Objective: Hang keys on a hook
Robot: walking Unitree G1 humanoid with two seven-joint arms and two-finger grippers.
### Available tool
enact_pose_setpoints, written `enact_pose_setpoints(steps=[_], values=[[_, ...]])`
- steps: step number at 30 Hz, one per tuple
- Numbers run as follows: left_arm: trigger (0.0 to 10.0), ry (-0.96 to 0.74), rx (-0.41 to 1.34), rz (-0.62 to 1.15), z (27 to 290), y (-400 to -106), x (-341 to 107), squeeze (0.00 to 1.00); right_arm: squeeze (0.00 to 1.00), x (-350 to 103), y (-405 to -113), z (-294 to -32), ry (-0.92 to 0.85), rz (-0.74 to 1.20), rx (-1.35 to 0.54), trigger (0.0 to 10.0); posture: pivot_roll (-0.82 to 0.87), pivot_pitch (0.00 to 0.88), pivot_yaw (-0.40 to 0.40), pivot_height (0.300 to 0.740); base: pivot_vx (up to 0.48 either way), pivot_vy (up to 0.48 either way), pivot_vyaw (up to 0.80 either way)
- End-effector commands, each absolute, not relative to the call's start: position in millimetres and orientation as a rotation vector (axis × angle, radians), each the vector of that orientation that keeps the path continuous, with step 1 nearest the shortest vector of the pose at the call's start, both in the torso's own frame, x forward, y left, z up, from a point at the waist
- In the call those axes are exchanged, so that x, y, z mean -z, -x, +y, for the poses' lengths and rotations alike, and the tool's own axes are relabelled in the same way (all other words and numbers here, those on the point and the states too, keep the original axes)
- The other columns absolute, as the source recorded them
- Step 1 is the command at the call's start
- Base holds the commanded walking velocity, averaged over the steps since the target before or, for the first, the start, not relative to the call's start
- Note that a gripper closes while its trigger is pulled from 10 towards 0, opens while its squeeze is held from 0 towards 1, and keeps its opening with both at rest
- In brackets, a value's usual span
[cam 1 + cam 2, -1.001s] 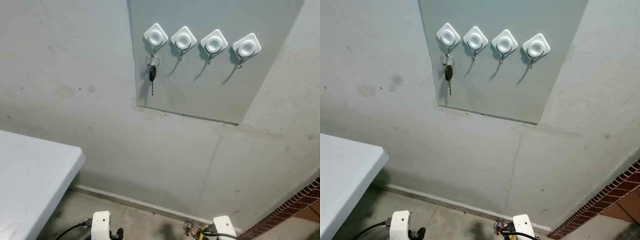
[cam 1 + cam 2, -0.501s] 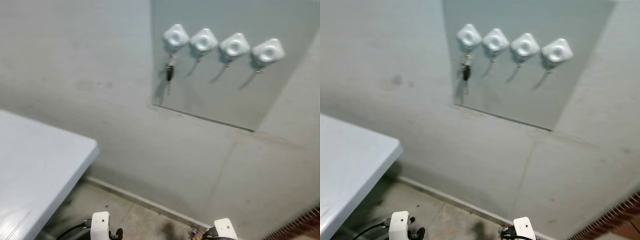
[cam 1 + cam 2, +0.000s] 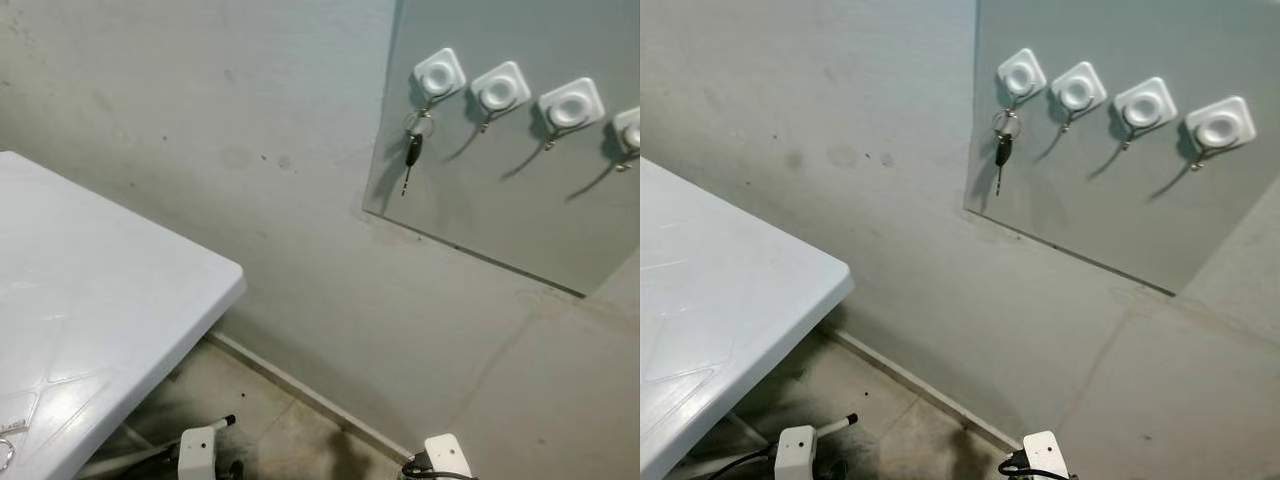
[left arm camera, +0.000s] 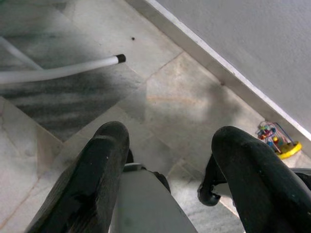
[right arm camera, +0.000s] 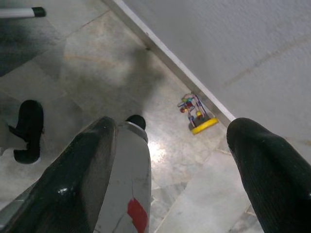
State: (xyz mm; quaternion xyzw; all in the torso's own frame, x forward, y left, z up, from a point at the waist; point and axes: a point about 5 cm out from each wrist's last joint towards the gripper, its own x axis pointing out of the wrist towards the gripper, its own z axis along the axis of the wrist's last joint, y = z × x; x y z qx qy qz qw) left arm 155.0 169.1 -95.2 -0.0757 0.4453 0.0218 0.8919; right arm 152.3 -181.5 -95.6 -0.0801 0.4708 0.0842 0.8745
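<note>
Whole view has swung since a second ago: hooks now sit further toward the upper right, more of the white table shows at left. That is camera motion; key hangs on the same hook as before.

Counts: four white square hooks on a grey panel (image 3: 1110, 190), in a row. First hook (image 3: 1021, 74), second hook (image 3: 1078, 87), third hook (image 3: 1144, 103), fourth hook (image 3: 1221, 123). One key (image 3: 1002, 152) with black head on a ring, hanging from the first hook, the one nearest the robot's left; blade points down. Other three hooks carry nothing. One small coloured bead toy (image 5: 198, 114) with a yellow base on the floor, just beside the skirting.

Room: plain grey wall (image 3: 840, 150) with faint stains and a crack lower right, pale skirting strip at its foot, marbled stone floor (image 4: 184, 102). White plastic folding table (image 3: 90, 300) at robot's left, one corner near the wall. White table leg (image 4: 58, 73) with black end cap lies across the floor.

Arms: both hang low at the bottom edge of the head views, wrists pointing at the floor. Left gripper (image 4: 170, 179) fingers spread wide, nothing between them. Right gripper (image 5: 170, 170) fingers also spread wide, holding nothing.
</note>
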Motion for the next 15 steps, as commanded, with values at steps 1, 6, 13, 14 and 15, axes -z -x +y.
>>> enact_pose_setpoints(steps=[1, 6, 13, 14, 15], values=[[10.0, 0.149, -0.047, 0.927, 170.8, -153.9, 95.5, 0.00, 0.00, 95.5, -153.1, -181.5, 0.170, 0.987, -0.178, 10.0, -0.20, 0.020, -0.044, 0.740, 0.000, 0.000, 0.80], [10.0, 0.154, -0.050, 0.927, 170.5, -153.7, 95.6, 0.00, 0.00, 94.8, -154.9, -181.6, 0.175, 0.985, -0.186, 10.0, -0.19, 0.014, -0.051, 0.740, 0.000, 0.000, 0.80], [10.0, 0.153, -0.049, 0.926, 170.3, -154.4, 95.3, 0.00, 0.00, 94.1, -156.9, -181.3, 0.180, 0.983, -0.196, 10.0, -0.19, 0.002, -0.057, 0.740, 0.000, 0.000, 0.80], [10.0, 0.153, -0.049, 0.925, 170.3, -154.5, 95.3, 0.00, 0.00, 94.0, -157.0, -181.2, 0.181, 0.983, -0.197, 10.0, -0.19, 0.002, -0.057, 0.740, 0.000, 0.000, 0.80], [10.0, 0.153, -0.049, 0.925, 170.3, -154.5, 95.3, 0.00, 0.00, 94.0, -157.1, -181.1, 0.182, 0.983, -0.198, 10.0, -0.19, 0.002, -0.057, 0.740, 0.000, 0.000, 0.80]])
